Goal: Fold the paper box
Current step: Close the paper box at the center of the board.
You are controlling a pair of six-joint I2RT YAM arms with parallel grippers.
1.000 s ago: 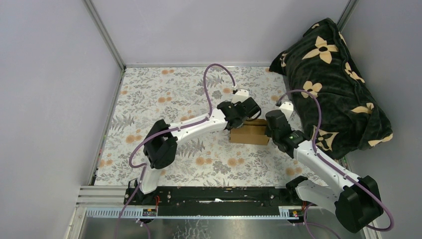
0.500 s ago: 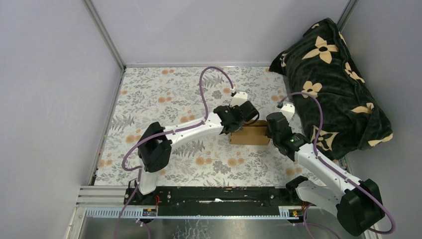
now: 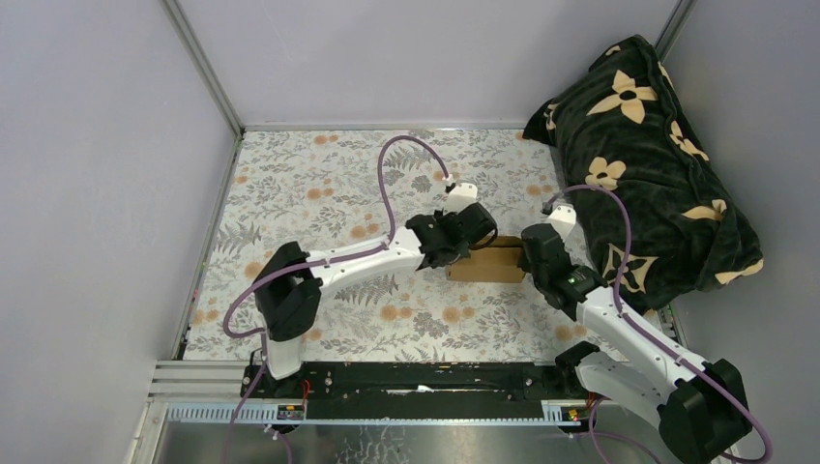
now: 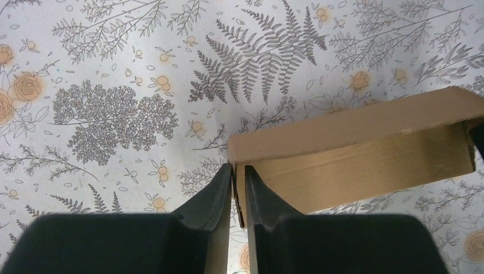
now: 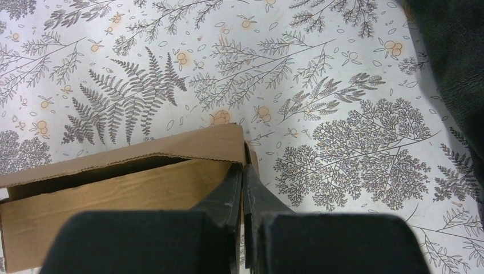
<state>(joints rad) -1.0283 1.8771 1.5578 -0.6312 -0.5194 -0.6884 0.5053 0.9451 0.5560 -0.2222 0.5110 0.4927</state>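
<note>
I am looking down on two arms, the left arm and the right arm, both bolted to the black rail at the near edge. Each one is trailing a single purple cable, two cables in all. Both arms are reaching inward over the floral table cover and meeting at one paper box. The box is held up off the table, right of the table's middle, long side running left to right, between the two claws. The left gripper is sitting at the box's left end. Its two fingers are standing almost together, and a thin edge of brown card is showing in the slit between them, so I am reading it as pinching the box's end panel. The right gripper is sitting at the box's right end with its fingers pressed together at the upper corner — I cannot tell whether any card is caught between them. Seen from that wrist, the top panel is gaping slightly along a jagged edge. Farther back on the right, one dark blanket with pale flowers is lying bunched against the wall, near the right arm.
</note>
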